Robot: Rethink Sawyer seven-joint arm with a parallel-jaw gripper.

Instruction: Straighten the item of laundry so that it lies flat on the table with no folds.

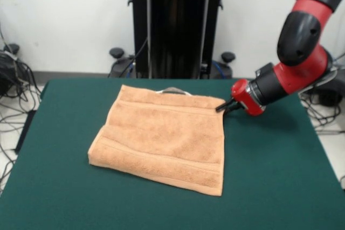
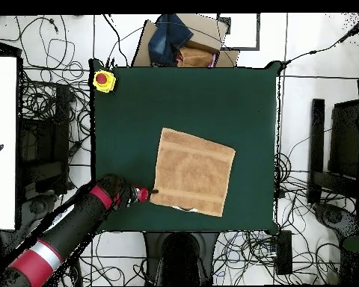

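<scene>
Green felt covers the big rectangular table (image 1: 280, 187), whose bare front stretch lies closest in the front view and which takes up about half of the front picture and a quarter of the overhead one. On it, a little toward 9 o'clock of centre in the front view, lies the tan-orange terry towel (image 1: 161, 138), a rough square turned slightly askew, with woven band stripes running near its far edge and its near edge. It looks doubled over, since the near edge and the 9 o'clock edge show a thick, layered rim rather than a single sheet. From overhead the towel (image 2: 192, 171) sits toward 6 o'clock of the table's middle, tilted, with bare green on all sides. Next in size, the red and black arm (image 1: 302, 63) comes down from 1 o'clock in the front view and ends low over the table at the towel's far corner toward 3 o'clock. Its dark gripper (image 1: 225, 106) meets that corner; the tips are closed on the cloth. A yellow box with a red button (image 2: 103, 80) sits at the table's 10 o'clock corner in the overhead view. Smallest, a whitish loop tag (image 1: 173, 91) arches off the towel's far edge.
</scene>
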